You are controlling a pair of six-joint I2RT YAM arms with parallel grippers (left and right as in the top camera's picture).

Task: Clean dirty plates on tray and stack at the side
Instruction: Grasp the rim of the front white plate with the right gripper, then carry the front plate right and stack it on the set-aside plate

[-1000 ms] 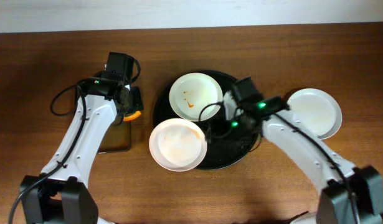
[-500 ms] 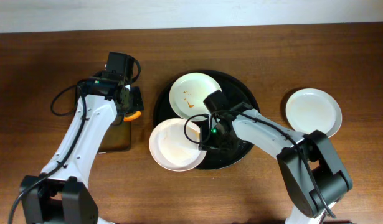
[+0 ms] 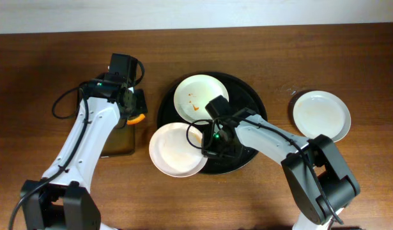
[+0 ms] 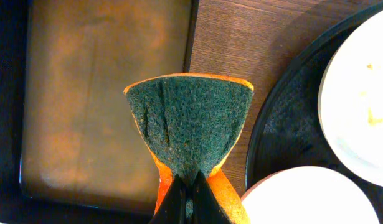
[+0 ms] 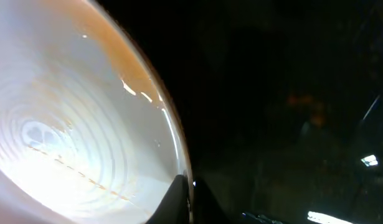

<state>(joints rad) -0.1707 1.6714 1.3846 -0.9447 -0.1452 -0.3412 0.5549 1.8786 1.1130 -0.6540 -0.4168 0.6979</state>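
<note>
One white plate (image 3: 178, 149) lies over the front-left rim of the round black tray (image 3: 250, 105). My right gripper (image 3: 205, 143) is shut on this plate's right rim; in the right wrist view the fingertips (image 5: 186, 194) pinch the edge of the faintly orange-smeared plate (image 5: 73, 124). A second plate (image 3: 200, 96) with orange-red smears sits at the tray's back left. A third plate (image 3: 321, 115) rests on the table to the right. My left gripper (image 3: 133, 110) hangs left of the tray, shut on a green and orange sponge (image 4: 190, 124).
A smaller rectangular black tray (image 3: 119, 139) with a brownish inside (image 4: 85, 93) lies under the left gripper, just left of the round tray's rim (image 4: 272, 143). Both arms' bases stand near the table's front edge.
My right arm moved down and slightly left over the tray and closed on the front-left plate's rim. That plate slid slightly left. The left arm stayed still.
</note>
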